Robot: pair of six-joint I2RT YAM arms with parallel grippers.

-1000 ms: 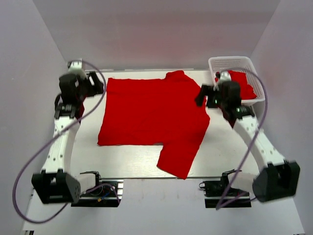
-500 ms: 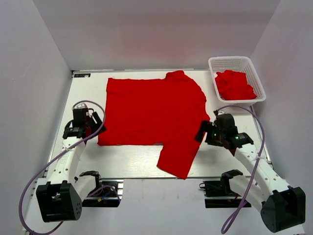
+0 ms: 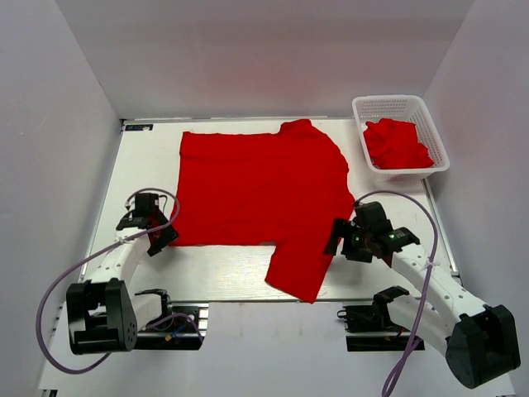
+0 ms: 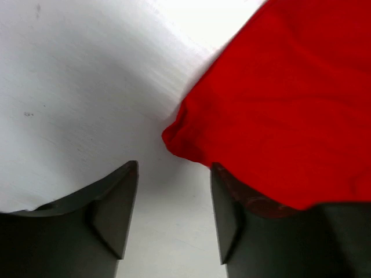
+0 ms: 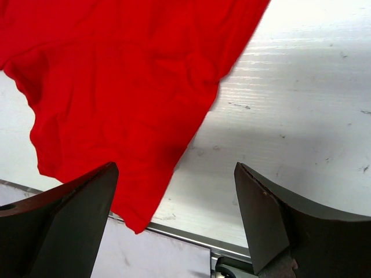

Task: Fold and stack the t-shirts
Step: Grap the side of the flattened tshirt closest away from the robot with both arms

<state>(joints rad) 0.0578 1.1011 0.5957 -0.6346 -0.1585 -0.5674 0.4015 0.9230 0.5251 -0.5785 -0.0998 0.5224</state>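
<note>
Spread t-shirt (image 3: 256, 186) lay flat mid-table, one sleeve (image 3: 302, 265) reaching the near edge. Bunched t-shirts (image 3: 397, 142) sat in the white basket (image 3: 401, 103), far right. Cloth looked soft, light & floppy, prob. best taken at corners/hem. Left gripper (image 4: 174, 174) was partly open and closing, the hem corner (image 4: 174, 130) just ahead of its gap. Right gripper (image 5: 175, 168) was spread wide over the sleeve's edge. White table (image 3: 215, 265), plain grey walls (image 3: 248, 58) round it.
</note>
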